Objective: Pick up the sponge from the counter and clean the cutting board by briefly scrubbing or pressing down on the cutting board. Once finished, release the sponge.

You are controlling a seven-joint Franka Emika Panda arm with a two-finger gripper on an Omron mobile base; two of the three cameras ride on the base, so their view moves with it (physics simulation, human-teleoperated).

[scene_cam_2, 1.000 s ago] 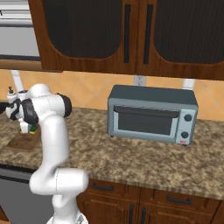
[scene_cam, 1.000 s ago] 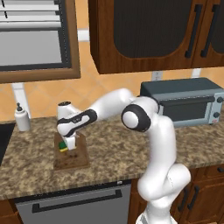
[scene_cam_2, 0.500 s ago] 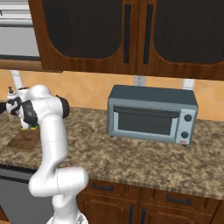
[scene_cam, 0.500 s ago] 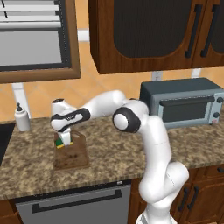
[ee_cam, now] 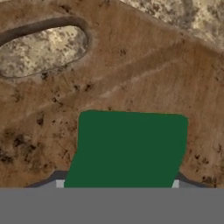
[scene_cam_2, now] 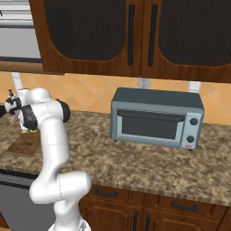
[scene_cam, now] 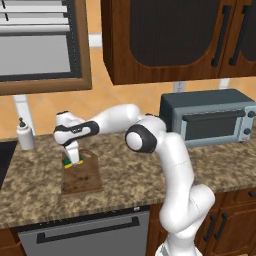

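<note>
On the far end of the cutting board (scene_cam: 81,174), near its hole (ee_cam: 41,50), the sponge (scene_cam: 71,162) is sitting green side up — its long axis is running up and down the hand view, at a slant to the board's length. The gripper (scene_cam: 72,159) is clamping it from above, fingers closed on its sides. The board is lying lengthwise front-to-back on the counter (scene_cam: 125,175), a soap bottle (scene_cam: 24,134) standing well to its left.
</note>
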